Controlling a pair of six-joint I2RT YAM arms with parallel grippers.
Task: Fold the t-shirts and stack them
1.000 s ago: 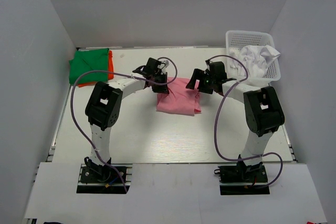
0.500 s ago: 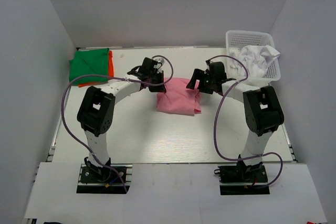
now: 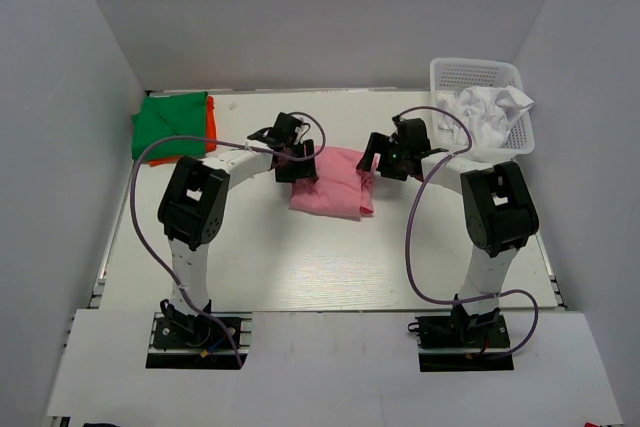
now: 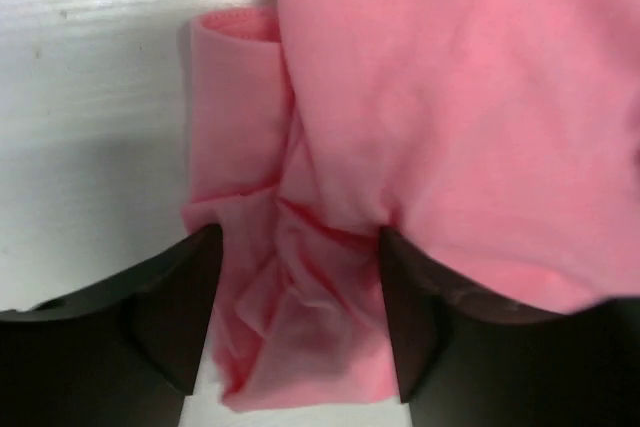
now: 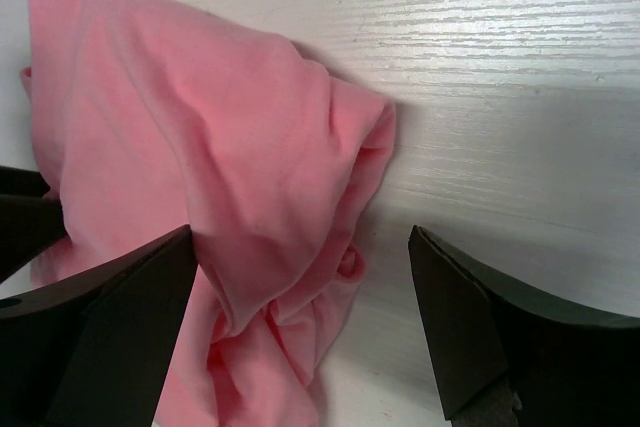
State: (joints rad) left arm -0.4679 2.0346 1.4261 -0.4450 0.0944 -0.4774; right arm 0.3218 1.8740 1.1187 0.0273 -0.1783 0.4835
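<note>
there, t-shirt (image 4: pixel 450 127) (pink) between left gripper's open fingers

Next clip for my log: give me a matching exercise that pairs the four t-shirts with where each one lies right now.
Things:
1. pink t-shirt
2. green t-shirt
3. orange t-shirt
4. white t-shirt

Places:
A. crumpled in the basket, far right
B. under another shirt, far left corner
C. middle of the table
D. on top of another shirt, far left corner

Pairs: 1-C, 2-D, 3-B, 4-A
</note>
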